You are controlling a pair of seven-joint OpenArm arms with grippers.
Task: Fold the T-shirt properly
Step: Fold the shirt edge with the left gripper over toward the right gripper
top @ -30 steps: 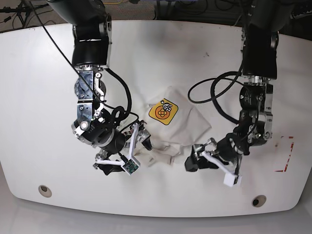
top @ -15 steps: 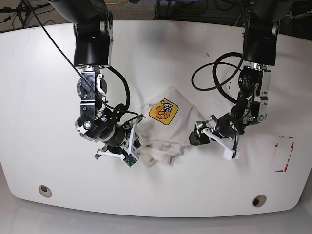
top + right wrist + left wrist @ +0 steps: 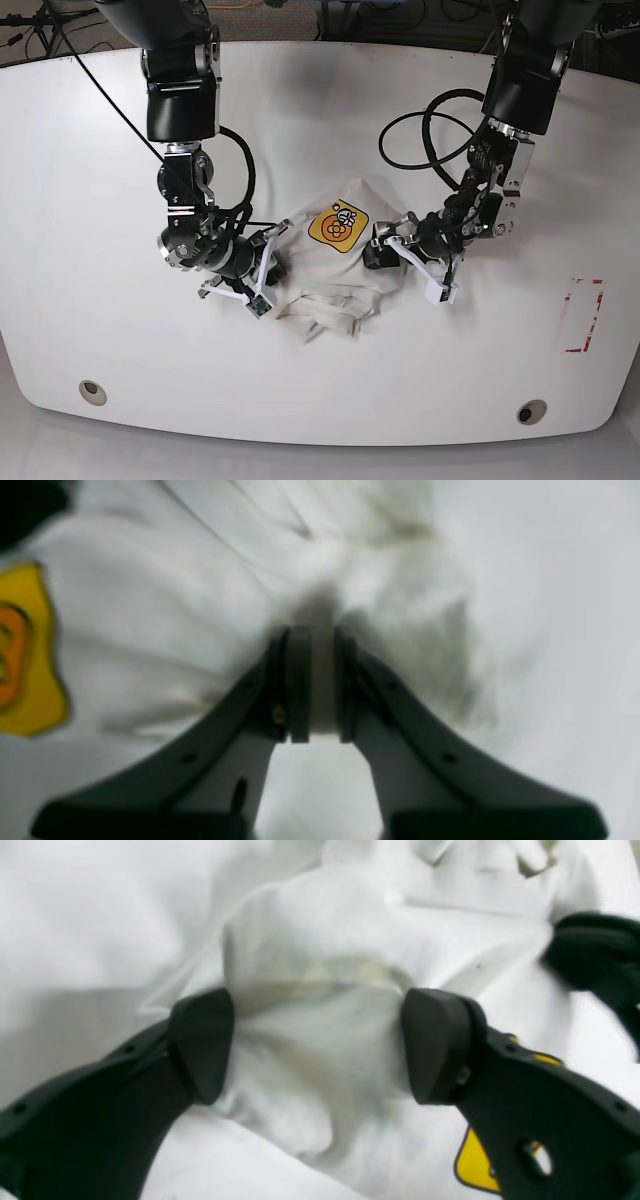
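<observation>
Both arms have drawn inward over the last second, pulling away from the near edge of the table (image 3: 90, 150) and closing on the cloth from either side; the cloth itself has bunched up narrower and sits about as far from the near edge as before.

One T-shirt (image 3: 335, 275) is in view, off-white and heavily wrinkled, lying crumpled at the middle of the white table. It carries one yellow-orange badge (image 3: 338, 225), facing up near the garment's far side. Two arms work it, each with one gripper.

The right gripper (image 3: 316, 680) has its jaws drawn narrow, pinching a thin fold of the shirt between the pads; a second ago those jaws stood wide. The left gripper (image 3: 317, 1045) has its jaws spread wide, straddling a raised hump of fabric without clamping it.

The base view alone shows the whole layout: the right gripper (image 3: 262, 275) at the shirt's edge on that view's left, the left gripper (image 3: 385, 250) at the opposite edge, two round holes near the table's near edge and red tape marks (image 3: 583, 320) at its far right. It does not resolve either jaw gap. The wrist views supply that. The right wrist view shows the pinched fold and the badge (image 3: 25, 650) at its left margin; the left wrist view shows a corner of the badge (image 3: 477, 1165) behind the finger (image 3: 440, 1045) on its right.
</observation>
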